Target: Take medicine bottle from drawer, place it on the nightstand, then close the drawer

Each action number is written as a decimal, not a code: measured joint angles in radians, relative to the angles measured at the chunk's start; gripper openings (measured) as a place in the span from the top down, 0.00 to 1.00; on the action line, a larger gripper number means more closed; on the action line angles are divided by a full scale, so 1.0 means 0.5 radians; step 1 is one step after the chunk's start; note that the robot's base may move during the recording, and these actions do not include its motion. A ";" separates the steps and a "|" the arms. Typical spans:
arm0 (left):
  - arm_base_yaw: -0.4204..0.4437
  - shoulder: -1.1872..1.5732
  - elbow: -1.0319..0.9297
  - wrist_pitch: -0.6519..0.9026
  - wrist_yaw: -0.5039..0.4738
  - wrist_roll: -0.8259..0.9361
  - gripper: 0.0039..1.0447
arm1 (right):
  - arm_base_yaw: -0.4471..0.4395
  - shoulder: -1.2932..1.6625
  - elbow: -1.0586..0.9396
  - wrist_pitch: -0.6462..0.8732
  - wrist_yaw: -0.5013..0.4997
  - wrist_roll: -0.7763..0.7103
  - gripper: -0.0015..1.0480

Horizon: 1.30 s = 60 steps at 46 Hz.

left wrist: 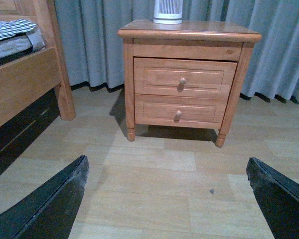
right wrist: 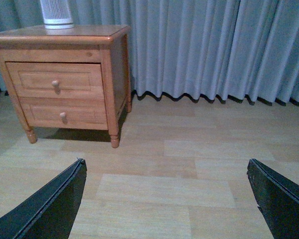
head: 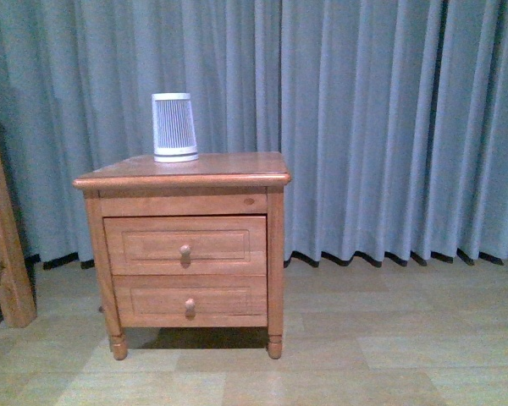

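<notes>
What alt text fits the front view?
A low wooden nightstand stands before a grey-blue curtain, its upper drawer and lower drawer shut. A ribbed white cylinder sits on top; a bed frame edges in at left.

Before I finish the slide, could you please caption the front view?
Nightstand with its top drawer shut, a ribbed cylinder on top, curtain behind; no arms in view.

ribbed white cylinder (head: 174, 127), grey curtain (head: 364, 127), bed frame (head: 8, 271)
</notes>
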 joint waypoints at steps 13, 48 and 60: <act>0.000 0.000 0.000 0.000 0.001 0.000 0.06 | 0.000 0.000 0.000 -0.001 0.000 0.000 0.07; 0.000 0.001 0.000 0.000 0.002 0.000 0.06 | 0.000 0.001 0.000 -0.001 -0.001 0.000 0.07; 0.072 0.407 0.096 -0.097 0.168 -0.293 0.06 | 0.000 0.000 0.000 -0.001 -0.002 0.000 0.07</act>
